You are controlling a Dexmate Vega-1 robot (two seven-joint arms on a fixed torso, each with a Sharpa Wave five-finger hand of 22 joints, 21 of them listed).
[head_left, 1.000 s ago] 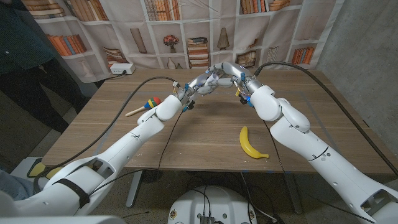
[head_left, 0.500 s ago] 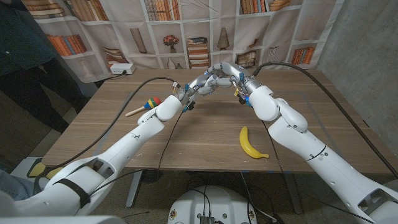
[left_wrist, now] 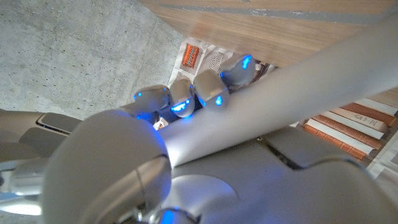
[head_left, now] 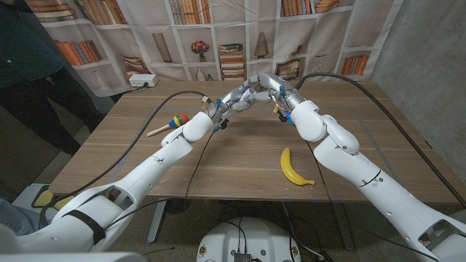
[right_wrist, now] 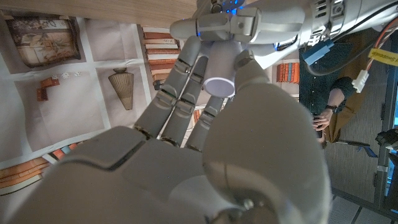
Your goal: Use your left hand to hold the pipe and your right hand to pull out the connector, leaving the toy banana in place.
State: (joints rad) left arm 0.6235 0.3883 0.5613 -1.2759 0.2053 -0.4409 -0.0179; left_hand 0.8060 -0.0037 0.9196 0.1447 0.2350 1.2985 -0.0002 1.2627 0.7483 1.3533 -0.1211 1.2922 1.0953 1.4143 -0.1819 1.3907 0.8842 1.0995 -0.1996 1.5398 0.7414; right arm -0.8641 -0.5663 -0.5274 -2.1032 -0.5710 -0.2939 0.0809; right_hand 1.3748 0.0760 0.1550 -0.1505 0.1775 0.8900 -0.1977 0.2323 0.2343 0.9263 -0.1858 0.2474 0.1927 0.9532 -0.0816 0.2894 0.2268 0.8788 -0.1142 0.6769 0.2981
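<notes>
Left hand (head_left: 222, 109) grasping pale grey plastic pipe (left_wrist: 292, 93), right hand (head_left: 268, 86) closing round white cylindrical connector (right_wrist: 219, 79), both raised over table's far middle. Best to brace pipe firm, pull connector straight along pipe axis, stay well clear of yellow toy banana (head_left: 294, 168) near right.

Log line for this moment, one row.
left hand grips grey plastic pipe | right hand on connector | yellow toy banana on table
</notes>
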